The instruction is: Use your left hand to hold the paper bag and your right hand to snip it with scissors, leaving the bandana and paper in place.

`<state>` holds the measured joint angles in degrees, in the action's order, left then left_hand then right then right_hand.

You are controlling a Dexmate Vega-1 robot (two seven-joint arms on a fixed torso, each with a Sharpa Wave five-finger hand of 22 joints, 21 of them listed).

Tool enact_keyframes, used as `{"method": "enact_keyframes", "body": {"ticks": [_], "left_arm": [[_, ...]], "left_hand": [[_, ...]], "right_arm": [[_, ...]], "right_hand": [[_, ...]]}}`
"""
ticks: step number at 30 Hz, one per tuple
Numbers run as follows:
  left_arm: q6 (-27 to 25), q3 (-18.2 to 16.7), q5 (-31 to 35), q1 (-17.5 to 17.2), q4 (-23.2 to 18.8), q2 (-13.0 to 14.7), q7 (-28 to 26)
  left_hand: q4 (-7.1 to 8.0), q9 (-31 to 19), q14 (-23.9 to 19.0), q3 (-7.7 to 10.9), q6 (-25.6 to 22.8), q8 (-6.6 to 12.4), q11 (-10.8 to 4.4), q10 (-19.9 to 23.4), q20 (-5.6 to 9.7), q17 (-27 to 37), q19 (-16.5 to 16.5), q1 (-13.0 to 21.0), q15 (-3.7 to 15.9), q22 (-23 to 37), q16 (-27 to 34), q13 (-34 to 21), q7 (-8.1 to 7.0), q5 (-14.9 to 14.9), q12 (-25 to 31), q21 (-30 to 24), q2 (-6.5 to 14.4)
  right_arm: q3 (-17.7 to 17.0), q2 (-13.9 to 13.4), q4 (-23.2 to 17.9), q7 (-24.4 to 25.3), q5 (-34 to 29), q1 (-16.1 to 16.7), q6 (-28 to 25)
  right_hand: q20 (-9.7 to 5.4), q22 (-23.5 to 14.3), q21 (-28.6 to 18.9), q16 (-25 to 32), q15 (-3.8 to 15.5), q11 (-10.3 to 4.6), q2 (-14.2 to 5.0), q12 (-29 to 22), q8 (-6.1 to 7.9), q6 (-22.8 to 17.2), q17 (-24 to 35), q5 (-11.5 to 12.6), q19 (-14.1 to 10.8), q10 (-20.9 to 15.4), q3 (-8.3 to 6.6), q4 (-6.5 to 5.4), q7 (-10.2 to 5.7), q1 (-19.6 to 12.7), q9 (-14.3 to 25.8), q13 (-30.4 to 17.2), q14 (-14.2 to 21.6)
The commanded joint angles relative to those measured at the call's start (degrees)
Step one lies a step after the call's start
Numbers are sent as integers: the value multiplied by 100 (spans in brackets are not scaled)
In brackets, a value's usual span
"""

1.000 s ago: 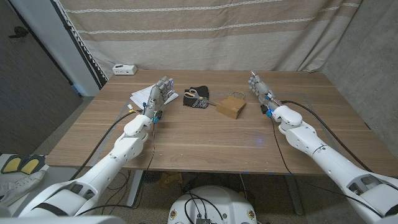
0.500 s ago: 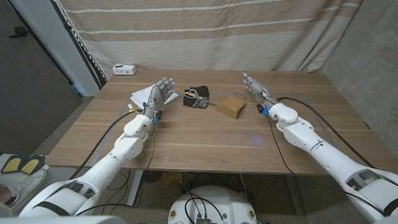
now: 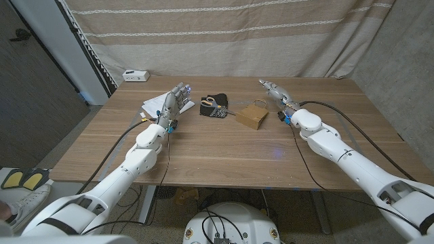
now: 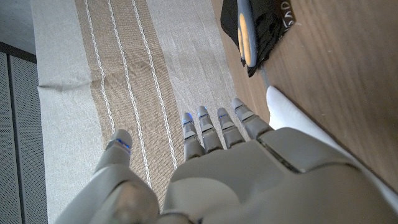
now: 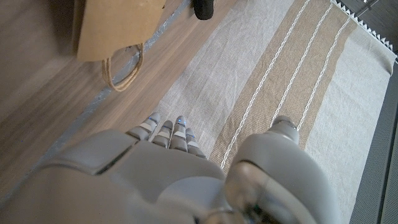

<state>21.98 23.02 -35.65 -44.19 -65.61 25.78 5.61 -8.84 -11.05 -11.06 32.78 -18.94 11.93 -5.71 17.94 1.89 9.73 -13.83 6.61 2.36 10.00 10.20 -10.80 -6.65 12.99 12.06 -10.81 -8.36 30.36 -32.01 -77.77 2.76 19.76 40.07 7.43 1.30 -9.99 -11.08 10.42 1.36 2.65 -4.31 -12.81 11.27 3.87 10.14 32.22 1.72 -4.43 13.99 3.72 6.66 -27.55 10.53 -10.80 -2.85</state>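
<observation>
The brown paper bag (image 3: 251, 116) lies on the wooden table's far middle, its string handles (image 5: 124, 71) toward the curtain. To its left lies the black bandana (image 3: 218, 108) with the scissors (image 3: 209, 103) on top; their grey-and-yellow handle (image 4: 247, 31) is plain in the left wrist view. White paper (image 3: 154, 104) lies at the far left, under my left hand (image 3: 172, 104), which stands open with fingers spread and holds nothing. My right hand (image 3: 274, 91) is open too, fingers stretched out just right of and beyond the bag (image 5: 115, 25), not touching it.
A small white box (image 3: 135, 75) sits at the table's back left corner. A striped beige curtain (image 3: 230, 34) hangs close behind the table's far edge. Bare wood (image 3: 224, 152) spreads across the near half of the table.
My right hand has swung left and farther back, toward the bag's far side. The left hand, bag, bandana and scissors have not moved.
</observation>
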Motion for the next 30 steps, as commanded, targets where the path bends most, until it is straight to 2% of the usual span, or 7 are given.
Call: {"method": "enact_keyframes", "body": {"ticks": [1,9,13,21,27,28,30], "left_arm": [[-68,10,-5,-14,-54,89,102],[-12,-11,-17,-90,-137,112,103],[42,-21,-20,-124,-144,92,83],[89,-46,-40,-228,-214,79,18],[124,-83,-25,-347,-328,99,-108],[120,-81,6,-364,-356,114,-148],[117,-83,35,-389,-399,137,-189]], "left_hand": [[0,-12,-38,-22,-34,20,-10,19,134,26,-36,52,458,14,45,-29,-24,40,-1,-37,1],[-2,-11,-94,-28,13,-4,1,70,162,25,-54,64,470,12,62,-29,-23,44,15,-43,0],[-7,-6,-323,-44,-107,28,-37,194,358,21,-139,91,622,8,107,-25,28,54,50,-65,-9],[-12,-3,-338,-50,59,-45,-43,203,399,19,-156,114,634,6,88,-23,-40,63,41,-62,-13],[-17,4,-345,-55,203,-92,-136,350,475,16,-178,150,718,5,64,-20,60,77,75,-59,-11],[-20,6,-339,-56,177,-75,-123,308,475,16,-168,170,695,5,53,-20,-106,83,48,-50,-8],[-26,7,-340,-54,104,-44,-112,303,473,16,-164,191,680,5,49,-20,-190,87,40,-46,-6]], "right_arm": [[292,-138,-406,268,-721,-173,-375],[345,-174,-608,395,-966,-138,-507],[419,-220,-800,494,-1191,-143,-747],[549,-313,-1050,386,-1435,-203,-1088],[631,-310,-1117,408,-1627,-245,-1186],[634,-293,-1102,405,-1628,-251,-1170],[658,-288,-1141,402,-1678,-266,-1212]], "right_hand": [[1,-24,-39,43,5,17,-6,-56,46,-61,5,42,-65,-57,6,61,11,-96,12,-26,50],[149,-25,-72,65,35,10,-33,-103,62,-128,5,98,-188,-179,-43,163,10,-298,9,-31,186],[114,-31,-79,109,59,-38,-35,-209,83,-237,12,144,-253,-447,-63,235,41,-443,8,-45,407],[82,-34,-90,122,77,-31,-43,-218,77,-258,19,159,-306,-462,-68,253,76,-489,8,-56,491],[76,-36,-100,130,87,-44,-53,-230,73,-271,25,169,-346,-488,-73,261,91,-517,9,-63,543],[53,-36,-126,136,108,-50,-55,-231,68,-272,23,176,-429,-490,-76,271,93,-542,9,-67,592],[44,-36,-136,137,130,-65,-54,-234,65,-277,21,182,-471,-495,-78,281,85,-563,9,-70,624]]}}
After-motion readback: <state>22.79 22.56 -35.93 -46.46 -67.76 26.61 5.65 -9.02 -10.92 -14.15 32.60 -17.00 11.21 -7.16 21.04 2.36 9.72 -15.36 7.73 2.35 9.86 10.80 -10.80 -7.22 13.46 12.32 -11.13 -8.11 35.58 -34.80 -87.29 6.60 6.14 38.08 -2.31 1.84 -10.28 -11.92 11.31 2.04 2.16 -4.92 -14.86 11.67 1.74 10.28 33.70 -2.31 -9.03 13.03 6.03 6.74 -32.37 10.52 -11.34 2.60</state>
